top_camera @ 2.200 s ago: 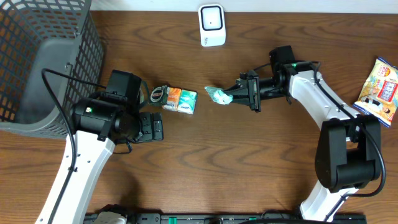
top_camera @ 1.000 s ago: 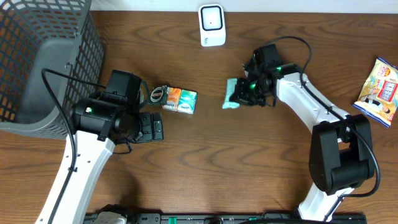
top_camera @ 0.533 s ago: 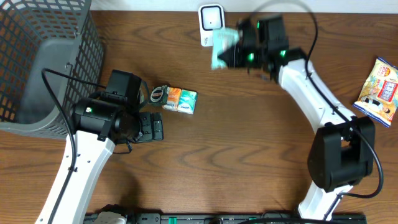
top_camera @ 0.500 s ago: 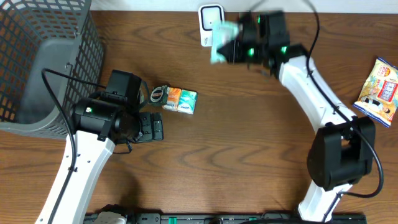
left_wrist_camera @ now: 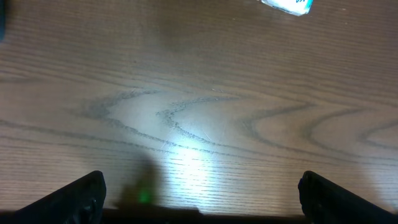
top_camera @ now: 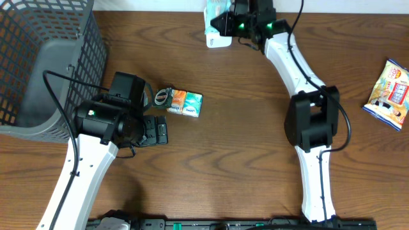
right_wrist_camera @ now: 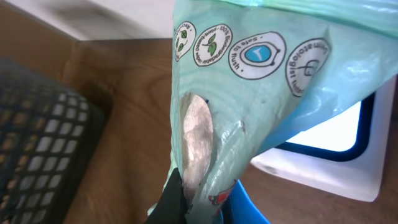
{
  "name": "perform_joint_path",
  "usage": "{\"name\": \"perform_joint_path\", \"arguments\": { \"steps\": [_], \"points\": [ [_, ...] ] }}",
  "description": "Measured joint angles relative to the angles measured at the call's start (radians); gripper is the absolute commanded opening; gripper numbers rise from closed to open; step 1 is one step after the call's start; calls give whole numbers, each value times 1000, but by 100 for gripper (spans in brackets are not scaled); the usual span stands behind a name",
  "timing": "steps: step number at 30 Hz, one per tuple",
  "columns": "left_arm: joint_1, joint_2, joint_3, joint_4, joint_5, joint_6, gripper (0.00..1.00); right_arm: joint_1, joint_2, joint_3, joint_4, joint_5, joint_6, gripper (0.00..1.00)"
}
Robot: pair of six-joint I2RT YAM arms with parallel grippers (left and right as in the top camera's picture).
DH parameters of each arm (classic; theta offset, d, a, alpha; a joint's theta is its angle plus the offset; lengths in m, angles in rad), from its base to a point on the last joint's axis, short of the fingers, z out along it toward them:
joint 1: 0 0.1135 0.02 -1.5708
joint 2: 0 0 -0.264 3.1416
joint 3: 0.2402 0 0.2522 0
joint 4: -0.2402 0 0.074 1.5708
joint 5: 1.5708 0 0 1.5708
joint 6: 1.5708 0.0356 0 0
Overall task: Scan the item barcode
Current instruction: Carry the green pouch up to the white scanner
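Overhead, the right gripper (top_camera: 225,20) was up at the top centre of the frame. Its fingers were clamped tight on a pale green packet (top_camera: 216,9), which hung over the upper part of the white scanner (top_camera: 218,41) and hid some of it. From above I could not tell whether packet and scanner touched. In the right wrist view the packet (right_wrist_camera: 249,74) filled the middle and top of the frame, crumpled, with a row of small round printed emblems across it. Its lower end was pinched at the bottom edge between a dark finger (right_wrist_camera: 171,199) on the left and a blue-faced one on the right. The scanner (right_wrist_camera: 336,149) showed just behind it at the lower right, a white body with a dark-framed bright window. The mesh of the grey basket (right_wrist_camera: 43,143) lay blurred at the left. The left gripper (top_camera: 158,131) sat left of centre in the overhead view, well apart from all this, with its fingers spread wide. In the left wrist view its two dark fingertips (left_wrist_camera: 81,196) stood at the bottom corners with only bare wooden table (left_wrist_camera: 199,112) between them. A bundle of tissue packs (top_camera: 185,102) lay just above and to the right of that gripper, the basket (top_camera: 38,57) filled the upper left, and a snack bag (top_camera: 391,92) lay at the far right edge.
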Motion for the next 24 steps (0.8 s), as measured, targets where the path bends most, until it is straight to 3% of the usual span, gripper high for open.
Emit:
{"name": "perform_joint_path", "arguments": {
  "steps": [24],
  "points": [
    [0, 0, 0, 0, 0, 0, 98, -14, 65, 19, -41, 56, 20, 1]
  ]
}}
